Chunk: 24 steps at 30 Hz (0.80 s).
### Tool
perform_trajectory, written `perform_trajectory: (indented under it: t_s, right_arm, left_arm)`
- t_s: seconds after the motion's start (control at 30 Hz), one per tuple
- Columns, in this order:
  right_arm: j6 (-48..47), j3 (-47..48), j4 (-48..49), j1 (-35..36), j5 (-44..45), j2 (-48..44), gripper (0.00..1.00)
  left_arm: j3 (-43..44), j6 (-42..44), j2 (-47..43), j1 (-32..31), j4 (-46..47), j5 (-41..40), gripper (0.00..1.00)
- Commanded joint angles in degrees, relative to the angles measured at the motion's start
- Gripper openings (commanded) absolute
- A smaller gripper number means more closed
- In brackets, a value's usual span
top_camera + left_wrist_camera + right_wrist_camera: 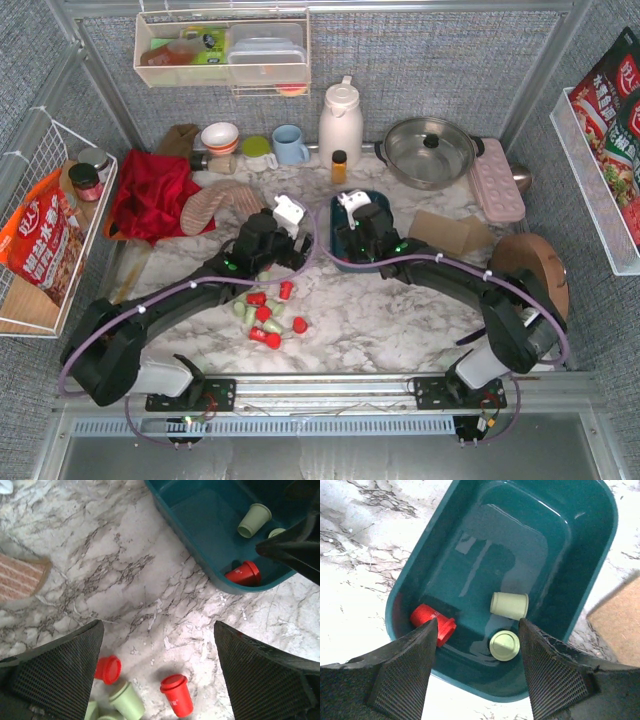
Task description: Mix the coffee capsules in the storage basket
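1. marble bench [370,320]: loose red and green coffee capsules [265,312] clustered at lower centre.
2. teal storage basket [590,555], centre of the top view: holds one red, two green.
3. left end effector [156,627] wide open, right end effector [477,625] part open: both empty.

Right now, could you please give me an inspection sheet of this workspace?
Surface: white marble table.
Job's things: teal storage basket holds one red and two green capsules; about ten loose capsules on the table.
Clutter: red cloth, white jug, lidded pot, blue mug.
Hands: left hand open above the table; right hand open over the basket.
Cables: purple cable along each arm.
Surroundings: white wire basket left, clear shelf bin on back wall.
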Motion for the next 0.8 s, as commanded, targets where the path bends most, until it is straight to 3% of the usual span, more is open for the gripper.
perform_trajectory:
  t_s: [0.0, 0.23, 0.37, 0.53, 0.77]
  right_arm:
    - [-0.5, -0.8, 0.5, -0.1, 3.1, -1.9, 0.69]
    - [-0.5, -2.6, 2.1, -0.1, 4.3, -4.7, 0.69]
    - [-0.9, -2.9, 2.2, 0.0, 5.0, -5.3, 0.69]
    - [-1.4, -2.9, 2.1, -0.1, 5.3, -5.3, 0.69]
    - [-1.2, -2.6, 2.1, -0.1, 4.9, -4.7, 0.69]
  left_arm:
    - [2.7, -7.3, -1.3, 0.2, -11.6, -0.9, 0.99]
    - [2.8, -13.6, 1.4, 0.2, -19.4, -0.2, 0.77]
    - [7.4, -15.3, 7.5, 0.1, -25.5, 1.0, 0.57]
    - [9.1, -17.0, 11.2, -0.1, -29.3, 0.8, 0.58]
    - [7.2, -19.3, 9.8, -0.9, -31.2, -1.6, 0.63]
